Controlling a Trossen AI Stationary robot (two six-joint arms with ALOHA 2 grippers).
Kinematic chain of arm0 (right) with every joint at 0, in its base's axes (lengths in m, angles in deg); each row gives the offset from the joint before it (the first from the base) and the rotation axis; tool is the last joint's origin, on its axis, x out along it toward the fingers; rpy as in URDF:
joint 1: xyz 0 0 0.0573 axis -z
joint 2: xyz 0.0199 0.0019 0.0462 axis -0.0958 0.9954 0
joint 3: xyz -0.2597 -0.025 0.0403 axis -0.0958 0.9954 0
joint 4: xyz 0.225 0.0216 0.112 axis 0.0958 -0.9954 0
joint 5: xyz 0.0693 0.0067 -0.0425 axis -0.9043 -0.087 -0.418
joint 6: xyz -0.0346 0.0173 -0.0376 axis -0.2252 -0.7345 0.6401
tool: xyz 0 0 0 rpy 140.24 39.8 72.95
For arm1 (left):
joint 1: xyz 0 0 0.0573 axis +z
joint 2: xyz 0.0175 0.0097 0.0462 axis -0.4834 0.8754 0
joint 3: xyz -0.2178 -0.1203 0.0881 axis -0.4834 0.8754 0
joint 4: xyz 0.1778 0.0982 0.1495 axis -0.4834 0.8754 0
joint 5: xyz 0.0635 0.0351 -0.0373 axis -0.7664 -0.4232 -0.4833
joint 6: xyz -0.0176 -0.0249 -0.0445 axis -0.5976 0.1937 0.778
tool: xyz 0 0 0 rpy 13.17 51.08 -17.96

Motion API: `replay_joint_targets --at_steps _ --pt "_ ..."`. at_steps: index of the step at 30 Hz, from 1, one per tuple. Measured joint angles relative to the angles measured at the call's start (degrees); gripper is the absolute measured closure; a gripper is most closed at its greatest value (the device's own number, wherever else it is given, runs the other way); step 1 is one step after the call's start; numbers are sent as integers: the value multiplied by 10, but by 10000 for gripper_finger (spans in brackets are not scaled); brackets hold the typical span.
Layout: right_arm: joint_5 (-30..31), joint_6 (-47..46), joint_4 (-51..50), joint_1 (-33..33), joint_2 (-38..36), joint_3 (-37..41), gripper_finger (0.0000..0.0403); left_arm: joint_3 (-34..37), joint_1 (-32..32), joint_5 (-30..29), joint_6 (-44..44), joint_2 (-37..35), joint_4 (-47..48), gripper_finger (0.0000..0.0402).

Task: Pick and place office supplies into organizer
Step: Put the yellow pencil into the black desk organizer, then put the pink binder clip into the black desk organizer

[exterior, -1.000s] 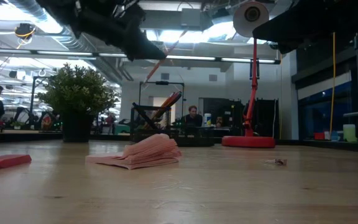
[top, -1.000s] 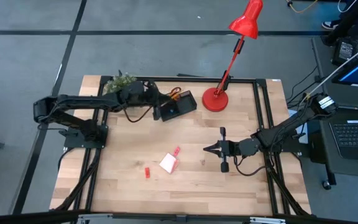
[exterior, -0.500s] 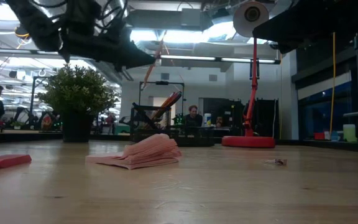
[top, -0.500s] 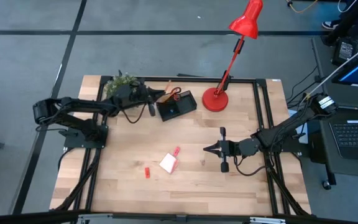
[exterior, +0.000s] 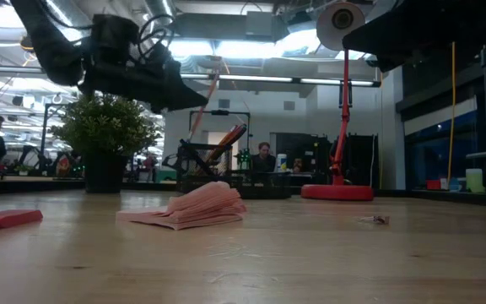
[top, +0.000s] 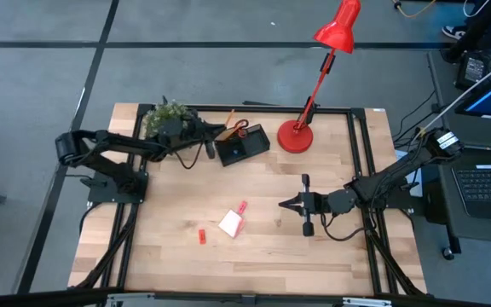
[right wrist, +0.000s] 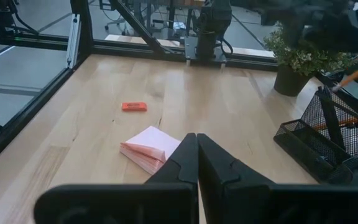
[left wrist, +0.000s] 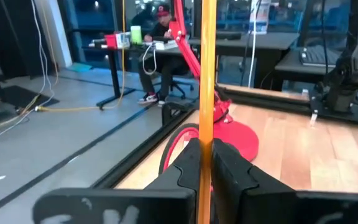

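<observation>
An orange pencil [left wrist: 207, 74] stands between the fingers of my left gripper [top: 214, 135], which is shut on it just left of the black mesh organizer [top: 244, 145] at the table's far side. Red-handled scissors [top: 239, 128] stick up out of the organizer. A white and pink note pad [top: 231, 223], a small red block [top: 202, 236] and a pink block [top: 242, 206] lie on the wood near the table's middle. My right gripper [top: 283, 204] is shut and holds nothing, hovering to the right of the note pad. My left gripper pinches the pencil's shaft [left wrist: 206, 134] between its two fingers. The fingers come level from the table's left and lie across the pencil. The pencil stands nearly upright, slightly tilted, about half of it rising above the fingers, clear of the table [exterior: 207, 100]; its lower end shows below the fingers.
A red desk lamp stands with its round base [top: 295, 136] right of the organizer. A green potted plant [top: 164, 113] sits at the far left, close behind my left arm. A small scrap [top: 277, 223] lies near my right gripper. Black frame rails border the table.
My left gripper has sunk and tipped from slanting downward to level. It has drawn back a little from over the organizer toward the table's left. The pencil has stayed in its fingers and now stands more upright.
</observation>
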Motion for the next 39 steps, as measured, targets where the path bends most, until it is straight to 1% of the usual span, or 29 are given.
replay_joint_targets --at_steps 4,7,16,19,29,32,39 --pt "0 0 3 0 0 0 399 0 0 -6 2 57 -80 384" --pt "0 -1 3 0 0 0 399 0 0 -12 5 86 -113 384" --pt "0 0 3 0 0 0 399 -1 1 -27 16 136 -138 384" --pt "0 0 3 0 0 0 399 1 0 -27 16 150 -123 384" --pt "0 0 2 0 0 0 399 0 0 -27 19 162 -132 382" --pt "0 0 2 0 0 0 399 0 0 -27 16 162 -133 369" --pt "0 0 2 0 0 0 399 0 -1 -27 15 162 -137 315"
